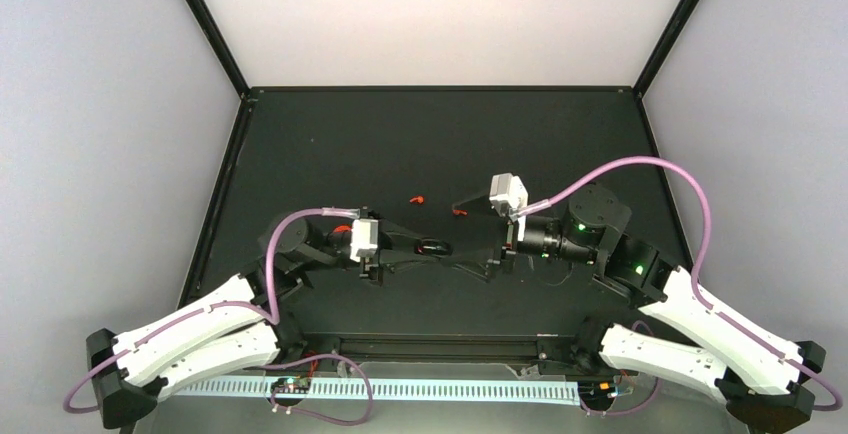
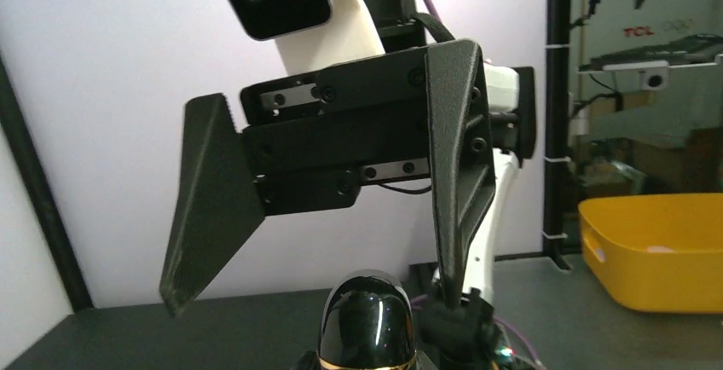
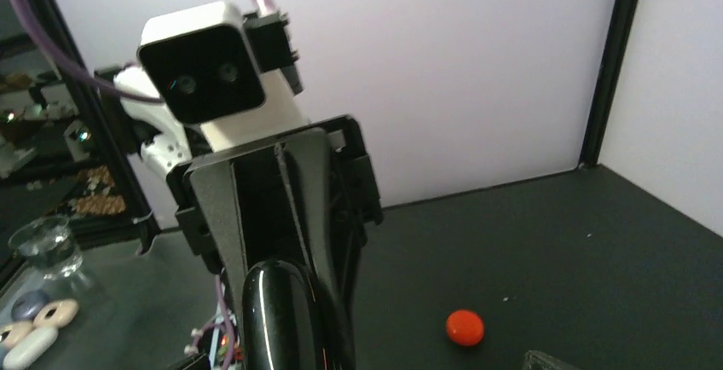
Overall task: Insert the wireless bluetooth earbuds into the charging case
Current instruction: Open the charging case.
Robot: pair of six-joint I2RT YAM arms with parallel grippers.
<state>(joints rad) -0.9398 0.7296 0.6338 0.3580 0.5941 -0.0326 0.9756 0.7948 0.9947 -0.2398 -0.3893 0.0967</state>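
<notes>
Top external: left tool [image 1: 438,248] faces right tool [image 1: 462,235], elbows outward.

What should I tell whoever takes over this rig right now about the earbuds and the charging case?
Left gripper: shut on the charging case, holding it out toward the right arm.
Right gripper: open and empty, facing the case.
Earbuds: both lie loose on the table, just beyond the grippers.
Done: case gripped.
Left: pick up each earbud and seat it in the case. Whether the lid is open cannot be told.
</notes>
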